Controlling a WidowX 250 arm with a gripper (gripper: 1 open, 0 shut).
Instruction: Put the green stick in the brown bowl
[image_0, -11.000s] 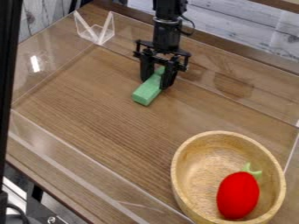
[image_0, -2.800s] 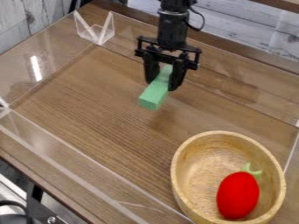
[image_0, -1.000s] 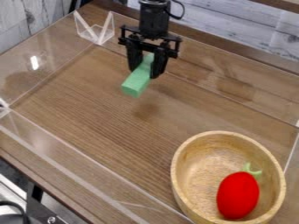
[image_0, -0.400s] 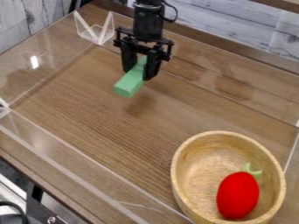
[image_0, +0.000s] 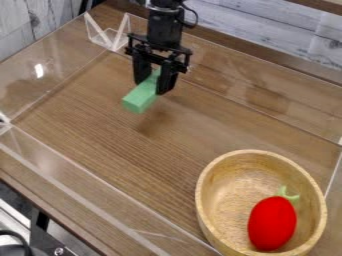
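Note:
The green stick (image_0: 142, 96) is a small light-green block, held tilted just above the wooden table in the upper middle of the view. My black gripper (image_0: 155, 82) comes down from above and is shut on the stick's upper end. The brown bowl (image_0: 229, 184) is a round tan wooden bowl at the lower right, well away from the gripper, and its lower edge runs to the bottom of the frame.
A red round fruit (image_0: 274, 221) with a green stem lies inside the bowl. Clear plastic walls (image_0: 54, 165) border the table on the left and front. A clear plastic piece (image_0: 107, 30) stands at the back left.
The gripper has carried the green stick a little to the left and slightly up in the picture. The bowl and fruit have not moved.

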